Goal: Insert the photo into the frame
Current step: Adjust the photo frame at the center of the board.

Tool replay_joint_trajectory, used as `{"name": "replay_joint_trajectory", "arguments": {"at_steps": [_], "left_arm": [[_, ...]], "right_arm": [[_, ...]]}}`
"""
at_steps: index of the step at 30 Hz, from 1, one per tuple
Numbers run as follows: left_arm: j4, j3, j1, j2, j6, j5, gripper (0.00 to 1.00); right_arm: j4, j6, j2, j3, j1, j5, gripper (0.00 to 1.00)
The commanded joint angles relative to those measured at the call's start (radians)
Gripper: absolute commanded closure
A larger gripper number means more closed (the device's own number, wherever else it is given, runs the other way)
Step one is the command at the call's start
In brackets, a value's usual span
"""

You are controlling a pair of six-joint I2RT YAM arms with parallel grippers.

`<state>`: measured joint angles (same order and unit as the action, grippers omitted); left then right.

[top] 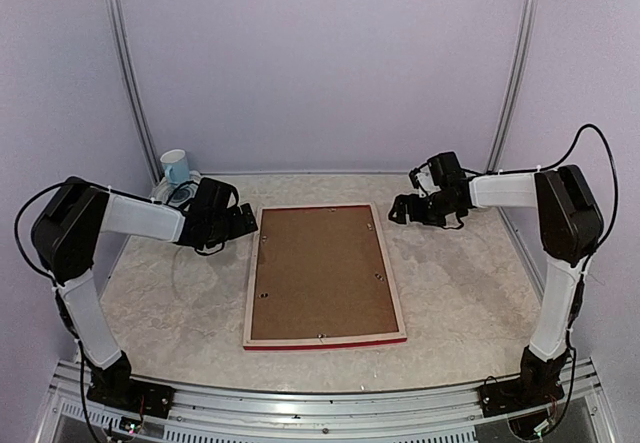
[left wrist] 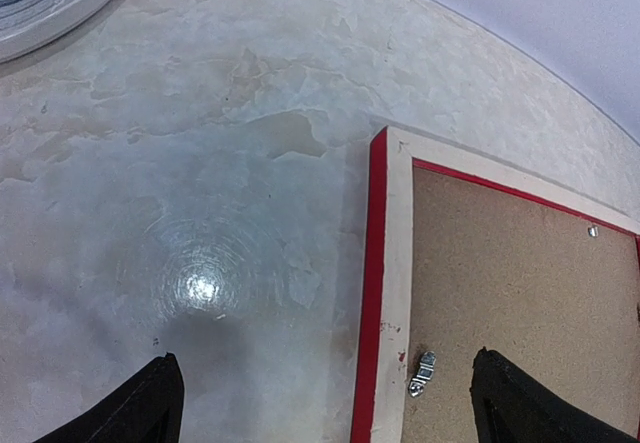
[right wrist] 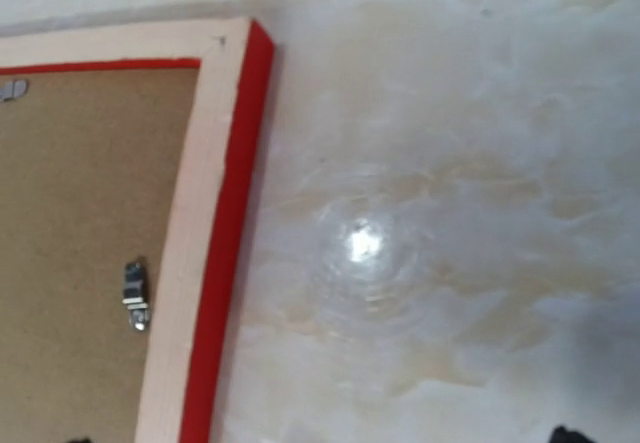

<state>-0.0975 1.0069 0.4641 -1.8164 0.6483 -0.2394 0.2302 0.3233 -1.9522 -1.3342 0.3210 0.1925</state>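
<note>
Both left gripper (top: pixel 240 225) and right gripper (top: pixel 402 209) are held with jaws apart, empty. Thin red-and-pale-wood rectangular frame (top: pixel 325 341) is laid face-down (brown board (top: pixel 322 273) uppermost).

frame (top: pixel 325 340) face hidden downward, mug (top: pixel 174 166) partly behind left arm (top: pixel 140 218)

Under my wrist: corner of thin rectangular picture frame (right wrist: pixel 205 213), lying back-up, pale wood rail, red outer edge. Brown fibreboard backing board (right wrist: pixel 80 213) inside it. Small metal clip (right wrist: pixel 135 293) on board beside rail. Pale marbled tabletop (right wrist: pixel 450 113) to right, bright glare spot.
</note>
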Motion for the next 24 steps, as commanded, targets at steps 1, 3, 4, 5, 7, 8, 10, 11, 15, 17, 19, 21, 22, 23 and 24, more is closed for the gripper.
{"name": "replay_joint_trajectory", "arguments": {"at_steps": [1,3,4,5,7,8,10,11,15,17,19,21,22,23,24], "left_arm": [[-0.031,0.015,-0.004,-0.028,0.012,0.037,0.01],[-0.04,0.017,-0.002,-0.044,0.018,0.056,0.01],[-0.04,0.019,0.0,-0.051,0.021,0.064,0.01],[-0.041,0.019,0.003,-0.062,0.025,0.072,0.01],[-0.044,0.019,0.014,-0.072,0.033,0.081,0.01],[-0.045,0.018,0.021,-0.077,0.035,0.081,0.01],[-0.045,0.018,0.035,-0.085,0.035,0.082,0.01],[-0.043,0.019,0.041,-0.089,0.036,0.083,0.01],[-0.043,0.012,0.059,-0.099,0.053,0.096,0.01],[-0.052,0.009,0.069,-0.105,0.061,0.114,0.01],[-0.059,0.007,0.08,-0.112,0.069,0.122,0.01],[-0.061,0.008,0.087,-0.117,0.079,0.137,0.01],[-0.063,0.006,0.091,-0.12,0.082,0.147,0.01],[-0.067,0.004,0.096,-0.12,0.086,0.154,0.01],[-0.07,0.002,0.1,-0.118,0.087,0.159,0.01]], "right_arm": [[-0.048,0.03,-0.051,-0.022,-0.017,0.106,0.01],[-0.077,0.04,-0.067,-0.013,-0.017,0.162,0.01],[-0.089,0.046,-0.076,-0.009,-0.017,0.189,0.01],[-0.101,0.052,-0.085,-0.007,-0.017,0.222,0.01],[-0.117,0.062,-0.1,-0.001,-0.017,0.273,0.01],[-0.127,0.066,-0.105,0.002,-0.017,0.285,0.01],[-0.141,0.071,-0.113,0.011,-0.017,0.296,0.01],[-0.147,0.074,-0.116,0.017,-0.017,0.298,0.01],[-0.16,0.083,-0.122,0.034,-0.017,0.333,0.01],[-0.165,0.084,-0.116,0.044,-0.016,0.344,0.01],[-0.172,0.085,-0.11,0.053,-0.014,0.351,0.01],[-0.174,0.087,-0.103,0.057,-0.013,0.361,0.01],[-0.176,0.087,-0.099,0.061,-0.012,0.367,0.01],[-0.18,0.087,-0.093,0.068,-0.01,0.372,0.01],[-0.185,0.088,-0.088,0.073,-0.007,0.374,0.01]]}}
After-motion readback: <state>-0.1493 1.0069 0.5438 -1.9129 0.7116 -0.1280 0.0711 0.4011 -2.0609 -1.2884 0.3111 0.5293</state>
